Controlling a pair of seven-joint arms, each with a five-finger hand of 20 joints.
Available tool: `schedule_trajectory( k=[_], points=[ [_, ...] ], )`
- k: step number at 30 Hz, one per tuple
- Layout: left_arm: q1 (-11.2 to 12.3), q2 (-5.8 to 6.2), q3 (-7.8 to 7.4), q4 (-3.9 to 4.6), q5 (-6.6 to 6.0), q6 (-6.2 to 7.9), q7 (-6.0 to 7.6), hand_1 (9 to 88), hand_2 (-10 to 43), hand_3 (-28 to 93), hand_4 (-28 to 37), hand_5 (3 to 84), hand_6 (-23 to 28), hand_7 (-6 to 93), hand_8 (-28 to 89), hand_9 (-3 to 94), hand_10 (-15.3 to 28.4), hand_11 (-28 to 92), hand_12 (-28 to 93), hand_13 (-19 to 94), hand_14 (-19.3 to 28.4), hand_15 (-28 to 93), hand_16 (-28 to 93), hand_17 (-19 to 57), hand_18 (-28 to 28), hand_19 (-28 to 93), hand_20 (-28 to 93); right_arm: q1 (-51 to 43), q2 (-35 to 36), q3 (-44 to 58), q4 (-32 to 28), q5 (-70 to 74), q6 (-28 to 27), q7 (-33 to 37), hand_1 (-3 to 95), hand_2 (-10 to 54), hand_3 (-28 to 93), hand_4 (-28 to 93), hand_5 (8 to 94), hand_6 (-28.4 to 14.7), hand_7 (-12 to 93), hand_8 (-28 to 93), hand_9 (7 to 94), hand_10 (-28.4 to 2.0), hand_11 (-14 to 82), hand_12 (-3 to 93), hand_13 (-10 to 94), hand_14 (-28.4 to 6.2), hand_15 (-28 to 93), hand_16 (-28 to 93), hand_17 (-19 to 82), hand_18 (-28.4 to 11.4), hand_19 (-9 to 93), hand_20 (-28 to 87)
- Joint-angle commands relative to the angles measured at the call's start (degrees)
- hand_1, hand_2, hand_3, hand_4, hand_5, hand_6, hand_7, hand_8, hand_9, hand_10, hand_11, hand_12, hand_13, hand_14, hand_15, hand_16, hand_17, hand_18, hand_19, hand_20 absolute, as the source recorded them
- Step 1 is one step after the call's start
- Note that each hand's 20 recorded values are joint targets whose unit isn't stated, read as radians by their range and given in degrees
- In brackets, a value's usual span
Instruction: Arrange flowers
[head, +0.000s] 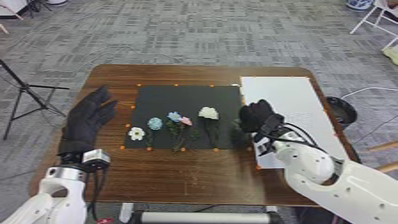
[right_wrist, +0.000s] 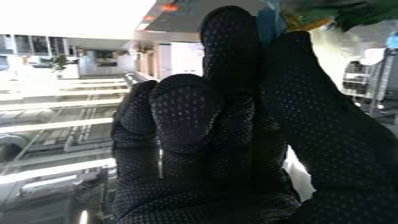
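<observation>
In the head view, my left hand (head: 86, 120) stands open over the table's left side. My right hand (head: 258, 118) is at the black mat's right edge, beside some dark green foliage (head: 238, 125). On the black mat (head: 160, 95) lie a white daisy-like flower (head: 136, 133), blue flowers (head: 155, 123), a pink one (head: 186, 121) and a larger white one (head: 208, 113). In the right wrist view, my right hand (right_wrist: 233, 115) pinches a leafy stem between thumb and finger, with green leaves (right_wrist: 355, 10) and a blue piece (right_wrist: 268, 25) at the tips.
A white board (head: 275, 92) lies along the right side of the brown table (head: 178, 172), partly under my right arm. Small orange markers surround the mat. Just off the right edge is a round black object (head: 342, 111); a black tripod (head: 27, 95) stands to the left.
</observation>
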Motion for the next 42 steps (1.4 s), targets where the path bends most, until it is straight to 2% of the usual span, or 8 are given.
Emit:
schedule_trajectory(
  k=[1, 13, 19, 26, 30, 34, 37, 42],
  points=[
    [1.20, -1.43, -0.09, -0.92, 0.16, 0.21, 0.78, 25.5, -2.3, 69, -25.6, 31.6, 3.1, 18.3, -8, 24.4, 11.2, 20, 19, 20, 13.9, 30, 6, -9.2, 19.8, 38, 14, 0.22, -3.64, -1.74, -0.46, -1.61, 1.19, -0.85, 47.8, -9.5, 84, -28, 77.5, 2.2, 41, -2, 92.3, -5.7, 17.4, 43.1, 75, -4.9, 68, 31, 29, -19.4, 78, 54],
    [0.86, -1.56, 0.78, -1.42, 0.81, -0.99, 0.96, 25.4, -2.4, 69, -25.7, 31.6, 3.1, 18.1, -8, 24.4, 11.3, 20, 19, 20, 13.9, 30, 5, -9.3, 19.8, 38, 14, 3.11, -5.87, -5.34, 4.20, -4.90, 0.74, 3.74, 47.2, -9.5, 81, -28, 73.4, 2.9, 41, -1, 90.7, -4.8, 15.8, 44.9, 74, -4.7, 69, 32, 28, -19.4, 79, 55],
    [1.76, -1.42, 0.14, -1.80, 0.78, -0.81, 1.07, 25.3, -2.5, 69, -25.6, 31.6, 3.1, 18.1, -8, 24.4, 11.3, 20, 19, 20, 13.9, 30, 5, -9.3, 19.9, 38, 14, 2.37, -4.06, -3.53, 3.60, -4.66, -0.41, 4.42, 43.3, -9.5, 80, -28, 61.6, 1.4, 43, 0, 80.7, -5.8, 17.2, 47.5, 65, -5.6, 73, 33, 25, -19.3, 78, 56],
    [2.01, -1.50, -0.08, -1.75, 0.78, -0.73, 1.01, 25.3, -2.4, 69, -25.7, 31.6, 3.1, 18.1, -8, 24.5, 11.2, 20, 19, 20, 13.8, 30, 5, -9.3, 19.8, 38, 14, 0.22, -2.08, -0.34, 1.03, -3.60, -2.65, 2.74, 32.5, -9.5, 85, -28, 54.2, 0.0, 37, -17, 62.5, -9.3, 40.1, 27.5, 56, -7.7, 75, 31, 22, -19.5, 77, 56],
    [2.21, -1.72, -0.27, -1.69, 0.74, -0.42, 1.20, 25.4, -2.4, 69, -25.7, 31.5, 3.1, 18.0, -8, 24.5, 11.2, 20, 19, 20, 13.9, 30, 5, -9.3, 19.8, 38, 14, -3.16, -0.15, 5.11, -2.83, 1.73, -2.36, 2.08, 25.7, -9.5, 85, -28, 45.3, -3.2, 33, -15, 49.4, -12.0, 37.5, 25.5, 48, -10.3, 73, 28, 19, -19.9, 77, 56],
    [3.14, -2.59, -0.44, -1.63, 2.07, 1.03, -0.02, 25.4, -2.4, 69, -25.7, 31.5, 3.1, 17.9, -8, 24.4, 11.2, 20, 19, 20, 13.8, 29, 5, -9.3, 19.8, 38, 14, -13.14, 0.59, 22.53, -5.88, 29.39, -1.95, -14.50, 19.6, -6.2, 85, -26, 35.6, -7.0, 23, -10, 37.0, -14.9, 26.6, 24.3, 36, -12.5, 61, 19, 16, -20.1, 68, 51],
    [3.38, -3.75, -0.26, -1.39, 4.75, 1.58, -2.30, 25.4, -2.4, 69, -25.6, 31.4, 3.0, 17.8, -8, 24.0, 11.1, 19, 19, 18, 13.0, 29, 5, -9.3, 19.8, 38, 14, -20.86, -1.21, 36.74, -6.42, 61.18, -13.43, -28.04, 18.6, -1.5, 86, -22, 31.9, -6.7, 17, -9, 32.0, -15.4, 15.9, 24.1, 27, -13.0, 41, 20, 10, -21.0, 55, 37],
    [2.43, -5.73, 0.50, -1.08, 7.28, 1.21, -4.00, 26.1, -2.7, 69, -25.2, 30.1, 2.8, 17.7, -8, 21.0, 10.4, 19, 19, 14, 11.9, 26, 6, -10.0, 19.1, 37, 13, -28.36, -5.07, 49.59, -6.55, 64.28, -25.72, -32.53, 19.3, -2.5, 84, -21, 28.3, -0.6, 10, -8, 26.2, -11.5, 1.5, 25.5, 17, -9.6, -1, 43, -6, -19.7, 36, 20]
  ],
)
